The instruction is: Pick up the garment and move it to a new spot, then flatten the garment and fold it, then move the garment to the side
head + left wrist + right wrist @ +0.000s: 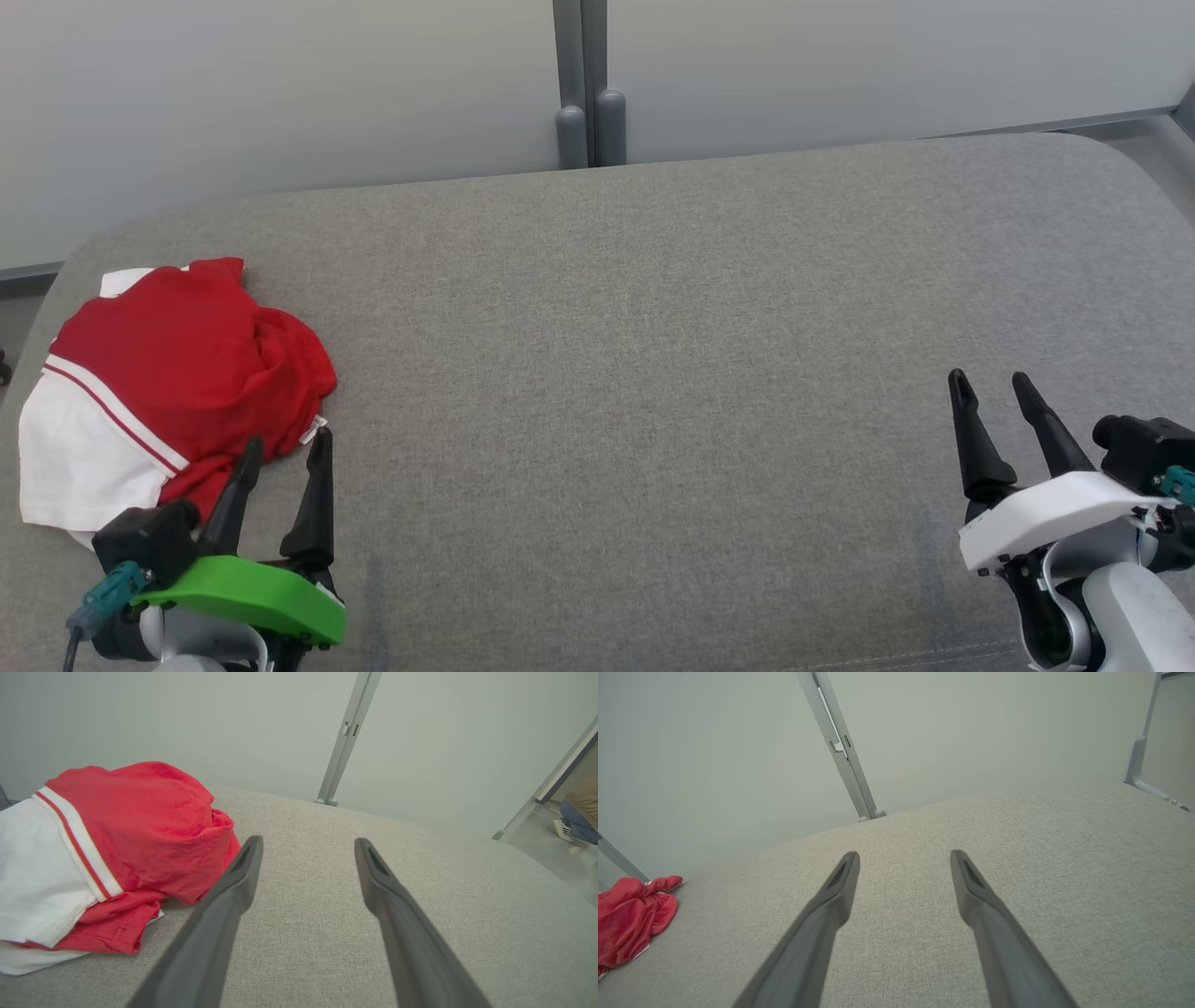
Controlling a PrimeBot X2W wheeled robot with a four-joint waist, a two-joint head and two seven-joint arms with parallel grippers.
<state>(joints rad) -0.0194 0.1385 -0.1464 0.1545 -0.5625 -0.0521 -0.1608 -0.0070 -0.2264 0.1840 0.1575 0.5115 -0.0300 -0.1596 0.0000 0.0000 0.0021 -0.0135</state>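
Observation:
A crumpled red and white garment (159, 383) lies bunched at the far left of the grey fabric surface (653, 373). My left gripper (288, 446) stands open just at the garment's near right edge, its fingers empty; in the left wrist view the garment (117, 854) sits left of the left gripper (308, 844), beside the left finger. My right gripper (988, 381) is open at the lower right, far from the cloth and holding nothing. In the right wrist view the right gripper (903, 856) points over bare fabric, with the garment (630, 919) at the far left edge.
Pale wall panels with a grey post (583, 84) stand behind the cushion's rounded back edge. A person's foot (563, 830) and leg show past the right end in the left wrist view. Bare fabric stretches between the two grippers.

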